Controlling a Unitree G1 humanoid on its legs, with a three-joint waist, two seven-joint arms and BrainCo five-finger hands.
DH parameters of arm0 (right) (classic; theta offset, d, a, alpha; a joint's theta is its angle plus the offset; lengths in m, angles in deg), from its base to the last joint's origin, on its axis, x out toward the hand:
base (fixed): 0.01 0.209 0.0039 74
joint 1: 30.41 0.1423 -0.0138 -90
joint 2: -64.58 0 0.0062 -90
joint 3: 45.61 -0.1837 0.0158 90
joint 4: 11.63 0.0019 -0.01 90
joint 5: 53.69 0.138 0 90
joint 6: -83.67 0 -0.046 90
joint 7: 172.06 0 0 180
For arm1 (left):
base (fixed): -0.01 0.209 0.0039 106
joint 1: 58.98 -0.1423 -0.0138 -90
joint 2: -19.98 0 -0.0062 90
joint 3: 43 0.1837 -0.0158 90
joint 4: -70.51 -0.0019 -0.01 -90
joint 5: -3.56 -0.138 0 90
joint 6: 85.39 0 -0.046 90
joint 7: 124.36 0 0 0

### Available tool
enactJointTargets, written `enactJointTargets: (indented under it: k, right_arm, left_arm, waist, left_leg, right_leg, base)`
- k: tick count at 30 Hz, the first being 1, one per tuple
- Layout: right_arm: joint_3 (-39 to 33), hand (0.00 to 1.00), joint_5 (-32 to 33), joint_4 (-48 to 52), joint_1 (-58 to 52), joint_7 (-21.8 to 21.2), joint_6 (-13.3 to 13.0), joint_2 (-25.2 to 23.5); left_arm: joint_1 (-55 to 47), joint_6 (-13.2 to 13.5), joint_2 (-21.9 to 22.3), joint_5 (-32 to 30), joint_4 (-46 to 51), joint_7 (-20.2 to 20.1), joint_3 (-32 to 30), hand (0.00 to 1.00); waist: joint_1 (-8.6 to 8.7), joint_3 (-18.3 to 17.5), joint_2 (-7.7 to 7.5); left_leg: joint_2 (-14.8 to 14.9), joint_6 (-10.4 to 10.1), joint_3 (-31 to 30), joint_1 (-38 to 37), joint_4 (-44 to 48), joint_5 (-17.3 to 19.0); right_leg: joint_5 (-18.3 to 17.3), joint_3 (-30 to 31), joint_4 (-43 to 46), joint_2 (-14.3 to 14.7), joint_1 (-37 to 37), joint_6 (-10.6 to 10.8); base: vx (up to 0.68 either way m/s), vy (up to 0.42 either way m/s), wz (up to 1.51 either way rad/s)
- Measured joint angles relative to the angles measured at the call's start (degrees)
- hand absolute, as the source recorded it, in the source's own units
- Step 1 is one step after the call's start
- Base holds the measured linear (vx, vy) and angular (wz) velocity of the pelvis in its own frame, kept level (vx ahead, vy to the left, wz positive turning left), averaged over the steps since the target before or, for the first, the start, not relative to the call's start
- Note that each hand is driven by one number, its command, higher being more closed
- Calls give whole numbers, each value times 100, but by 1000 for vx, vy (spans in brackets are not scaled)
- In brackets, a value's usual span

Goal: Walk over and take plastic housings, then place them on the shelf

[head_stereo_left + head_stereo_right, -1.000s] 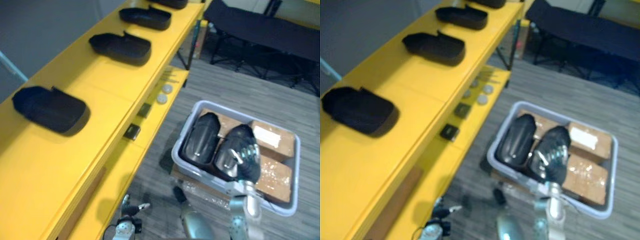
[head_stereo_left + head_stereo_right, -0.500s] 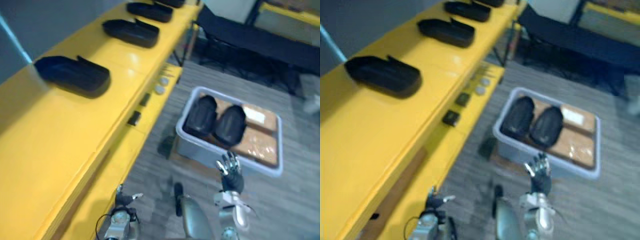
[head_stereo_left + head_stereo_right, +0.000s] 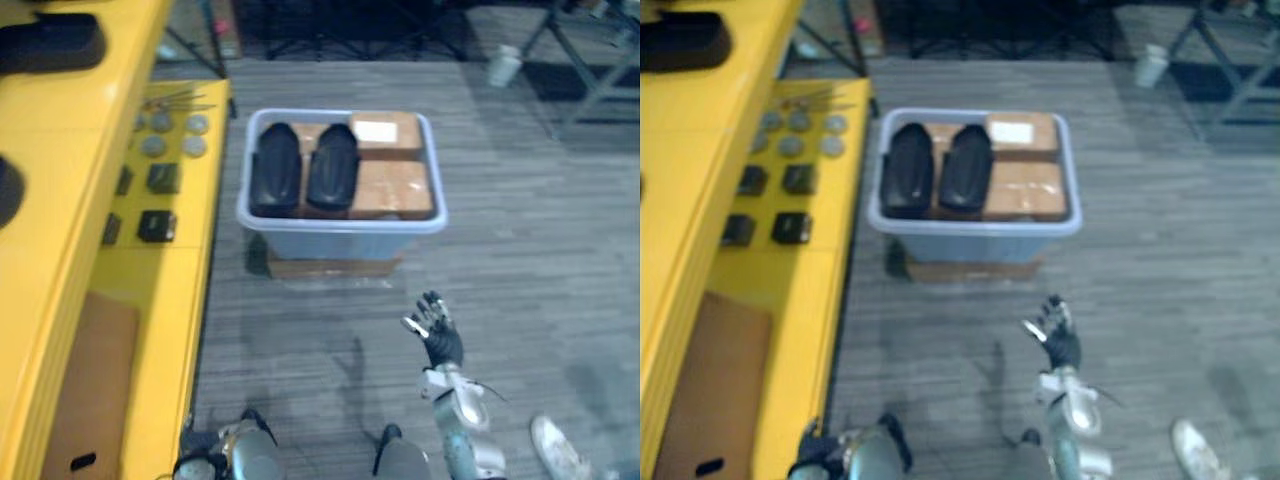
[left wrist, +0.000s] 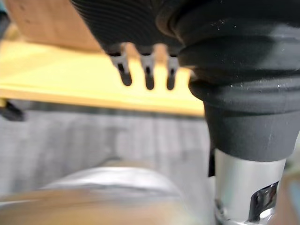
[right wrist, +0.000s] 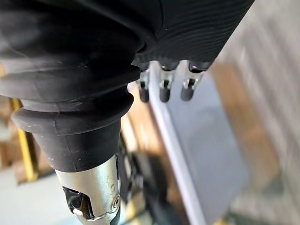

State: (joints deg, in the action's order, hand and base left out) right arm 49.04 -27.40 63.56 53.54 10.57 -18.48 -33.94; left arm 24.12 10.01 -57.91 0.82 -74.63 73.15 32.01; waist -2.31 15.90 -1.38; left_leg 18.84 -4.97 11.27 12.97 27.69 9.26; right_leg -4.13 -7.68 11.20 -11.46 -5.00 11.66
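Observation:
Two black plastic housings point(image 3: 277, 168) point(image 3: 333, 165) lie side by side in the left half of a grey bin point(image 3: 340, 220) on the floor ahead. My right hand point(image 3: 437, 335) hangs over the floor in front of the bin, well short of it, fingers spread and holding nothing. Its fingers point(image 5: 161, 89) also hang straight in the right wrist view. My left hand point(image 4: 148, 79) is low beside the yellow shelf, its fingers relaxed and empty. Another black housing point(image 3: 50, 42) rests on the yellow shelf top point(image 3: 60, 250) at the far left.
Brown cardboard boxes point(image 3: 395, 188) fill the bin's right half. The shelf's lower level point(image 3: 190, 270) carries small black blocks point(image 3: 157, 225), grey discs point(image 3: 155, 145) and a cardboard sheet point(image 3: 85, 390). A white cup point(image 3: 503, 65) stands far right. A white shoe point(image 3: 555, 450) is near right.
The camera has swung round, so the bin now sits straight ahead. My right hand, over the right housing a second ago, has dropped back clear of the bin, empty.

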Motion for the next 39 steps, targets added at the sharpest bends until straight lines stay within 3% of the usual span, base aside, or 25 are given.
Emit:
enactJointTargets:
  k: [1, 5, 10, 15, 18, 20, 21, 23, 25, 26, 28, 30, 31, 32, 33, 34, 36, 37, 38, 39]
  right_arm:
    - [-81, 0, 4, -45, -33, 41, 0, 2]
    - [-425, 0, -19, -103, -46, 338, 0, -123]
    - [-882, 0, -185, -5, -161, 728, -2, -258]
    - [-1062, 0, -96, 13, -300, 845, -11, -507]
    - [-1045, 0, 191, 14, -487, 831, -11, -756]
    - [-995, 0, 371, 22, -631, 826, -10, -1026]
    - [-915, 0, 460, 21, -694, 818, 4, -1107]
    - [-761, 0, 479, 37, -701, 723, 13, -1113]
    - [-751, 0, 443, 38, -704, 711, 19, -1089]
    - [-786, 0, 431, 33, -693, 700, 75, -1057]
    - [-793, 0, 429, 16, -650, 713, 112, -1037]
    - [-786, 0, 425, -11, -684, 725, 119, -1002]
    - [-789, 0, 428, 26, -660, 722, 126, -782]
    - [-805, 0, 427, 123, -688, 705, 124, -673]
    - [-805, 0, 427, 138, -731, 667, 137, -540]
    - [-797, 0, 425, 137, -713, 619, 168, -485]
    - [-789, 0, 404, 137, -750, 555, 226, -437]
    - [-798, 0, 404, 138, -827, 494, 226, -438]
    - [-798, 0, 424, 137, -901, 474, 225, -351]
    - [-810, 0, 472, 137, -958, 429, 223, -268]
  left_arm:
    - [5, -7, 24, 97, -100, 32, 5, 0]
    - [5, 6, 15, 518, -179, 34, 4, 0]
    - [-1, -8, 76, 484, -103, 193, 228, 0]
    - [4, -3, -37, 357, 65, 181, 693, 0]
    - [29, -22, -132, 74, 67, 112, 908, 0]
    - [5, -69, -275, -20, 68, 47, 1102, 0]
    - [-18, -92, -348, -58, 65, 21, 1182, 0]
    - [-72, -147, -380, -78, 61, 20, 1184, 0]
    - [-2, -193, -372, -233, 58, 24, 1190, 0]
    - [76, -183, -339, -234, 69, 29, 1193, 0]
    - [214, -183, -331, -218, 59, 35, 1177, 0]
    - [234, -182, -354, -165, 46, 42, 1135, 0]
    - [231, -169, -112, -87, 13, 64, 1129, 0]
    - [238, -97, 2, 33, 31, 97, 1095, 0]
    - [229, -43, 100, 85, 14, 132, 993, 0]
    - [225, -37, 165, 192, -2, 162, 873, 0]
    - [210, -18, 320, 566, 3, 234, 474, 0]
    - [189, 9, 378, 761, 13, 238, 413, 0]
    - [145, 26, 444, 922, 91, 239, 321, 0]
    - [87, 43, 458, 955, 161, 226, 250, 0]
  waist:
    - [47, 7, -1]
    - [64, -6, 10]
    - [121, 6, 62]
    - [132, -27, 129]
    - [132, -39, 108]
    - [155, -95, -30]
    - [156, -114, -116]
    - [153, -143, -150]
    - [248, -157, -45]
    - [293, -174, 18]
    - [298, -170, 49]
    - [315, -180, 37]
    - [323, -223, 273]
    - [322, -213, 313]
    - [329, -239, 383]
    - [327, -252, 408]
    - [326, -252, 389]
    - [340, -249, 387]
    - [308, -263, 409]
    - [304, -260, 403]
  left_leg:
    - [-155, -71, -591, -167, -375, 44]
    - [-320, -607, -482, -546, -1372, -143]
    - [-616, -682, -428, -560, -1446, -239]
    - [-638, -709, -487, -585, -1620, -418]
    - [-658, -694, -467, -729, -1585, -302]
    - [-686, -729, -424, -875, -1441, -94]
    - [-671, -763, -326, -1067, -1474, -29]
    - [-525, -774, -124, -1446, -1678, -70]
    - [-361, -822, -78, -1666, -1909, -114]
    - [-183, -871, -72, -1717, -2018, -132]
    - [87, -969, -72, -1751, -2046, -84]
    - [239, -991, -140, -1906, -2175, -71]
    - [438, -967, -268, -1885, -2191, -233]
    - [416, -1047, -435, -1822, -2145, -374]
    - [443, -946, -623, -1724, -2005, -451]
    - [466, -830, -704, -1650, -1872, -529]
    - [478, -55, -913, -1087, -1252, -1266]
    - [527, 116, -845, -873, -1011, -1609]
    - [448, 96, -609, -660, -556, -1555]
    - [190, 6, -316, -505, -122, -1070]
  right_leg:
    - [32, 20, -31, 38, -40, -46]
    - [345, 236, -370, -26, -264, 8]
    - [619, 104, -841, -337, 40, 137]
    - [727, 11, -1011, -337, 109, 104]
    - [461, 104, -592, -380, 50, 147]
    - [150, 219, -36, -456, -94, 63]
    - [97, 328, 411, -454, -214, 6]
    - [123, 223, 820, -442, -335, 11]
    - [112, 26, 1312, -383, -563, 8]
    - [-137, -21, 1302, -275, -770, -288]
    - [-155, 20, 976, -135, -1081, -390]
    - [542, -5, 703, -93, -1068, -222]
    - [132, 12, 1401, 71, -1304, -363]
    - [-323, 39, 2035, 6, -1557, -376]
    - [-755, -25, 2533, -63, -1703, -432]
    - [-934, -87, 2702, -81, -1714, -485]
    - [-1260, -477, 2730, -179, -1424, -669]
    - [-1273, -705, 2491, -191, -1158, -725]
    - [-1200, -995, 2113, -183, -758, -839]
    - [-1033, -1285, 1513, -94, -249, -878]
  base:
    - [-69, -29, -46]
    - [-99, 34, -26]
    - [-125, 94, 16]
    - [-109, 2, 5]
    - [-43, 27, -3]
    - [5, 52, -21]
    - [42, 29, -36]
    - [57, -6, -50]
    - [48, -17, -27]
    - [13, -27, -13]
    - [57, -151, -5]
    - [140, -252, 15]
    - [163, -284, 33]
    - [196, -361, 46]
    - [127, -291, 51]
    - [188, -407, 62]
    - [241, -449, 80]
    - [236, -373, 93]
    - [262, -419, 99]
    - [200, -320, 72]
